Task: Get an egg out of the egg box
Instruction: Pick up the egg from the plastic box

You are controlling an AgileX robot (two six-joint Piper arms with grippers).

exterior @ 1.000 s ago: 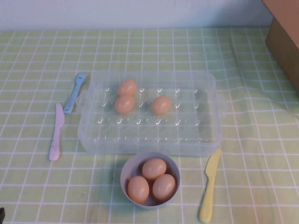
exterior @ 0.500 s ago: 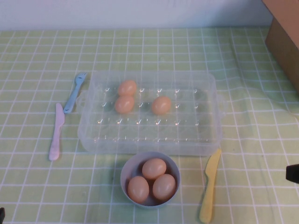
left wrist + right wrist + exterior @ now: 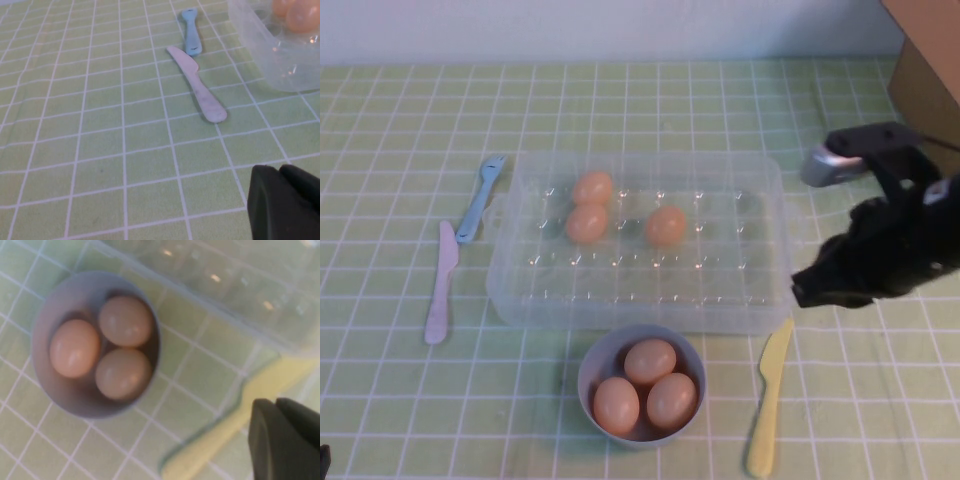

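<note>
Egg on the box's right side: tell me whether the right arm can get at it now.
Probably yes: the egg sits uncovered in the open box, and the right gripper hovers beside its right edge.

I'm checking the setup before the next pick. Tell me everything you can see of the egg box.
The egg box is a clear plastic rectangular tray with rounded corners and rows of moulded cups, lying flat on the green checked cloth. Three peach eggs sit in its far rows; the near rows are vacant. The right end effector hangs by its right near corner. The left end effector is off to its left.
</note>
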